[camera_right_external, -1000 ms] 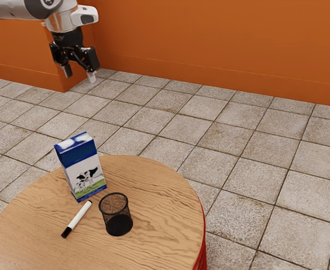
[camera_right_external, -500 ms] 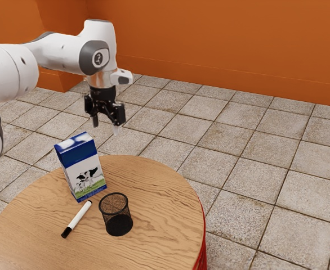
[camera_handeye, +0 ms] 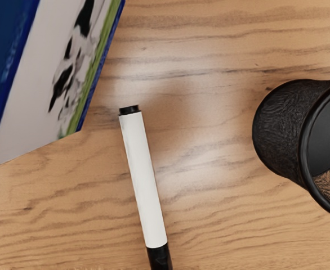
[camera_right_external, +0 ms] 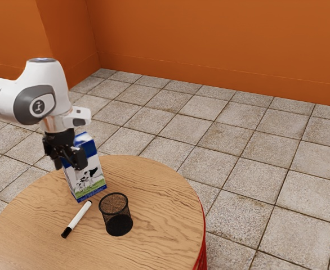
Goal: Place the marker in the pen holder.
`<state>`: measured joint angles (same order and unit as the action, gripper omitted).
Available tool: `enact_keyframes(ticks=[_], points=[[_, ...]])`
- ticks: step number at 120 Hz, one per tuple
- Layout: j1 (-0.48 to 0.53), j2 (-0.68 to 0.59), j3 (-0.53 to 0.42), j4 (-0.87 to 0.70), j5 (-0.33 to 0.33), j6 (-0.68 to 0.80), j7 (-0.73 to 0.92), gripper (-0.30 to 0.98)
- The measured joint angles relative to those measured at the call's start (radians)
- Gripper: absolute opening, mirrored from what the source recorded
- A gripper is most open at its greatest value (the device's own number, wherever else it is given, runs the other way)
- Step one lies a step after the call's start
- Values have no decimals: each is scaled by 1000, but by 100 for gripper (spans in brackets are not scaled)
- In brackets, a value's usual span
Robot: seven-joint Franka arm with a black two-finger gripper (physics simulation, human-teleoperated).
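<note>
Hovering, my pincer (camera_right_external: 68, 166) parted, I must close across the marker (camera_right_external: 79, 216) below, its long axis pointing cap-first away from the milk carton (camera_right_external: 88, 183).

No readable text, faint lettering (camera_handeye: 10, 55) on the milk carton (camera_right_external: 90, 179) too unclear to read, illegible dark mark (camera_right_external: 39, 106) on the robot arm (camera_right_external: 47, 79)
</note>
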<state>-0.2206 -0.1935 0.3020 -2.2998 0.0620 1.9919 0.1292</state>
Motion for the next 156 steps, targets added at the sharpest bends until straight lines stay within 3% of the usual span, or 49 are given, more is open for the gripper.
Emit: enact_keyframes(ticks=[49,110,156], points=[[2,19,31,-261,8,270,-112,67],[4,195,55,-302,2,513,-175,66],[-11,167,70,-342,-38,550,-197,31]])
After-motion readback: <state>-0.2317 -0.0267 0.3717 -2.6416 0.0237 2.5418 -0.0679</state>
